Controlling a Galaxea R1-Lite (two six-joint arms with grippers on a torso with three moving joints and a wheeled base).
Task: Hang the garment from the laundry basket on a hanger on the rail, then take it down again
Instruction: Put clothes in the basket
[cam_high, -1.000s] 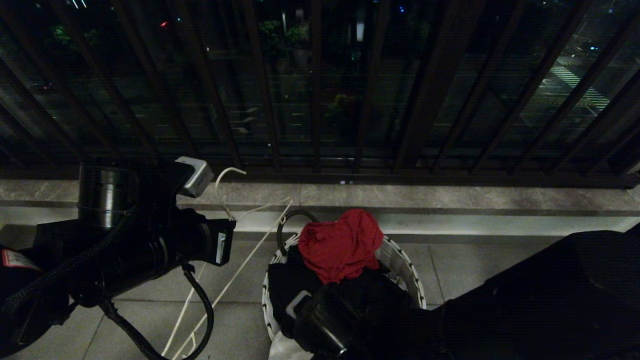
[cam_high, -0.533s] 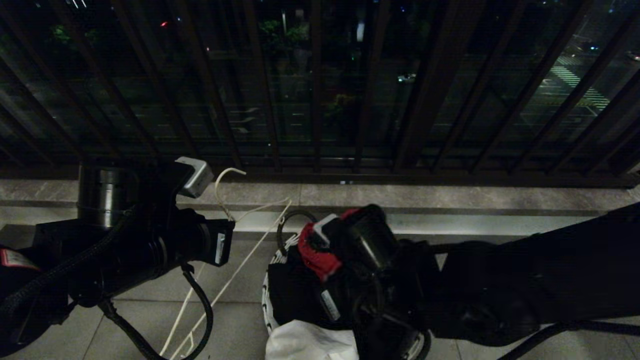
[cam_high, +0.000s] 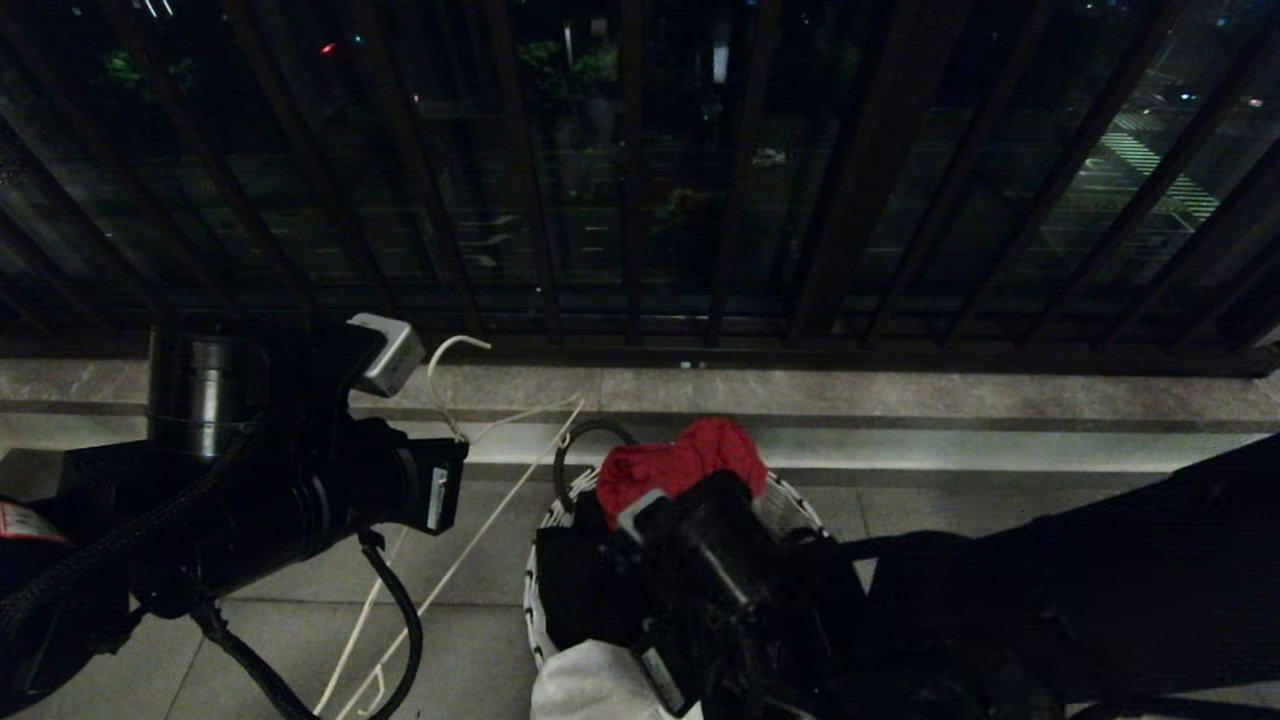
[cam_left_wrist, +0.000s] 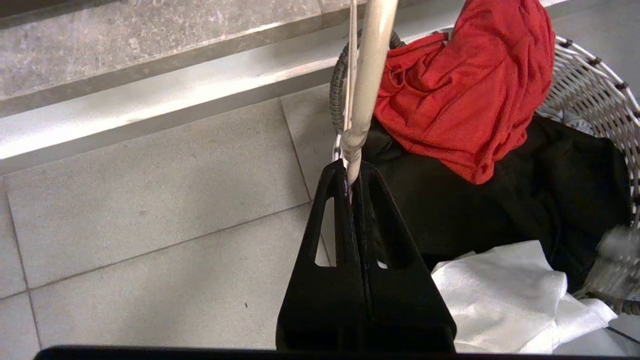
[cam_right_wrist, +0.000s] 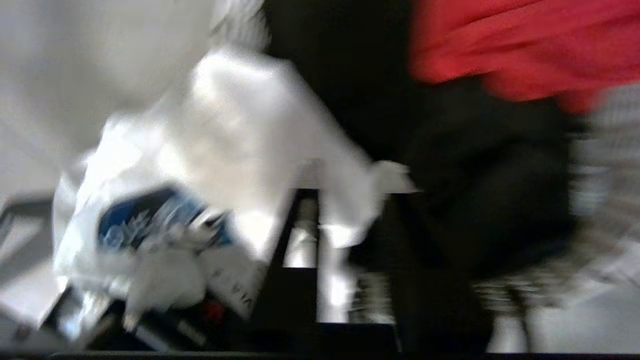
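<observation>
Beneath dark window railing (cam_high: 640, 180), tiled floor (cam_high: 480, 640)

Black arms (cam_high: 250, 500), braided cable (cam_high: 395, 610), grey camera box (cam_high: 385, 350)

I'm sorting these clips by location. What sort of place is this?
Probably a home balcony at night: dark window bars with city lights beyond, a stone ledge over floor tiles, and a laundry basket of clothes.

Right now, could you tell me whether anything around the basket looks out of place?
Yes: the white T-shirt hangs over the laundry basket's rim rather than lying inside with the red cloth and black garment.
</observation>
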